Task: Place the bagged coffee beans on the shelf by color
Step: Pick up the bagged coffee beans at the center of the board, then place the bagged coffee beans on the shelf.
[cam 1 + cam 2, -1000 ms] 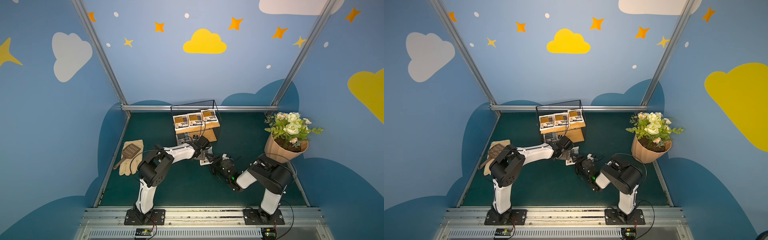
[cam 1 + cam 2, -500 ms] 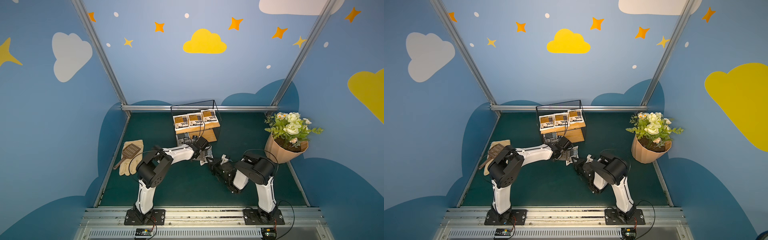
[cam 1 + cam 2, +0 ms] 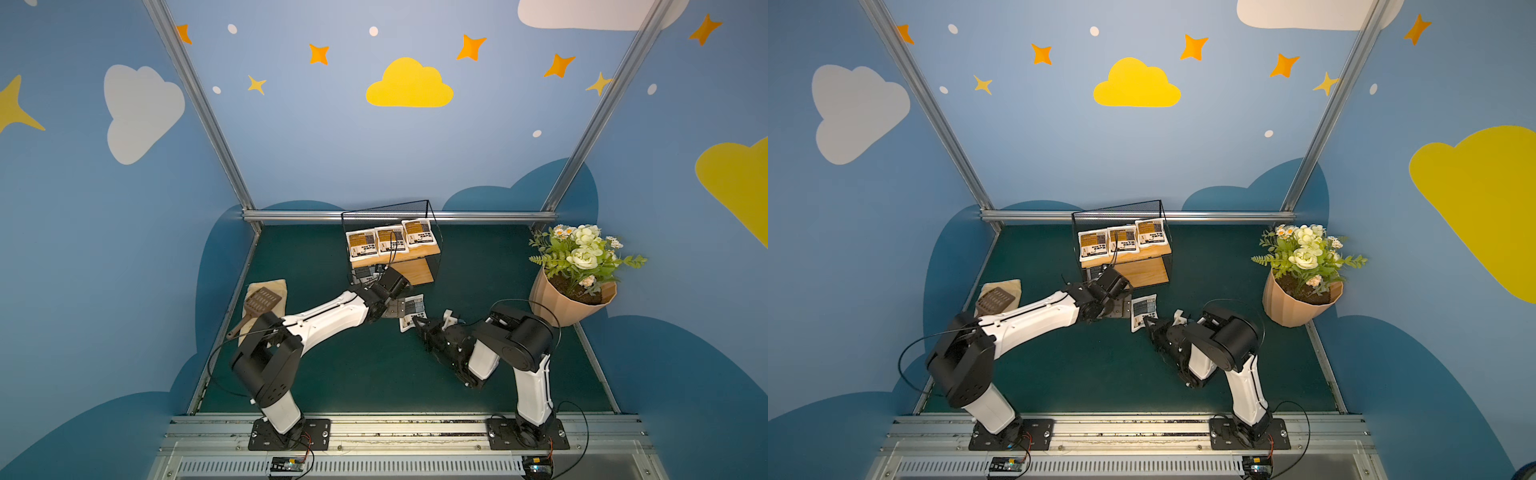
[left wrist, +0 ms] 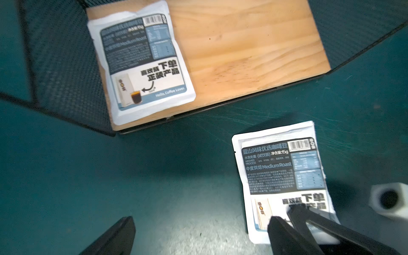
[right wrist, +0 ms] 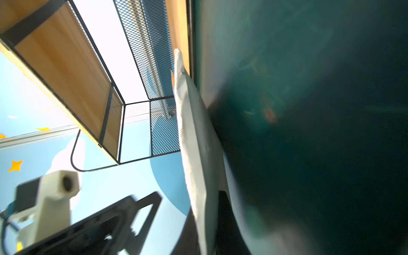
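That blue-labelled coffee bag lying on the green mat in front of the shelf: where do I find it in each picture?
Top view: bag at centre, just below the shelf.
Top view: bag at centre, again just below the shelf.
Left wrist: bag lower right, label facing up.
Right wrist: bag seen edge-on, a white strip down the middle.
Shared landmark: the shelf's wooden board.

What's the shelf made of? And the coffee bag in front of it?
Shelf: boards look like pale matte wood, with visible grain; frame and mesh look like black-painted metal. Coffee bag: probably smooth plastic film or coated paper, white, with crimped sealed edges.
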Robot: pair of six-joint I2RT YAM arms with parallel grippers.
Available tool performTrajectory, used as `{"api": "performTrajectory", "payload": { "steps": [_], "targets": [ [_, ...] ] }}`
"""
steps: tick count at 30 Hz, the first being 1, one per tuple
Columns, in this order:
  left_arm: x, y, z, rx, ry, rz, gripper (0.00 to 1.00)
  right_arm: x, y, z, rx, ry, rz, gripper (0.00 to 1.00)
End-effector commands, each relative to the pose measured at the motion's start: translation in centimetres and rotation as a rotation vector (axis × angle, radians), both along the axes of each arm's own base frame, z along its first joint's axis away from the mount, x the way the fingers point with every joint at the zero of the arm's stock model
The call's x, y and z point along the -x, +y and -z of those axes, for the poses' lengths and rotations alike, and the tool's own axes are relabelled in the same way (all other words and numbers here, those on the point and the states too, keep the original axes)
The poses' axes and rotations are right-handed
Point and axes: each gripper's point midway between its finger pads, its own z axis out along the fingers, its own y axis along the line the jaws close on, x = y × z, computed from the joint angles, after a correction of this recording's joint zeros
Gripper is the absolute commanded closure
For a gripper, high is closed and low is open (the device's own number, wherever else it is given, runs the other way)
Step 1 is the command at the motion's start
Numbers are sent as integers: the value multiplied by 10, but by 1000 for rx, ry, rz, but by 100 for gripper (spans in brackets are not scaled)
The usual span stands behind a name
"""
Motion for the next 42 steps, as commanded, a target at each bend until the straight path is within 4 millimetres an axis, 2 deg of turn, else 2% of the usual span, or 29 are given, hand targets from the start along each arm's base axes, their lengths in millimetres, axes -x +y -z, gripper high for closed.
{"api": "performTrajectory", "payload": {
  "steps": [1,8,12,16,21,28,38,42],
  "targets": [
    [19,27,-10,0,22,-43,0,27,-24,56,188,161,-35,100],
    [40,78,-21,116,26,-164,0,18,-8,27,122,104,-82,100],
    [44,99,-25,182,-1,-193,0,9,3,12,86,67,-104,100],
    [47,114,-20,245,3,-225,0,-1,10,-3,64,34,-119,100],
    [49,119,-15,279,15,-233,0,-13,16,-19,54,2,-128,100],
    [48,112,-11,313,34,-212,0,-37,20,-32,37,-23,-129,100],
    [49,107,-7,324,57,-195,0,-88,32,-48,-13,-60,-103,100],
    [50,107,-8,327,57,-192,0,-107,38,-44,-7,-61,-100,100]
  ]
}}
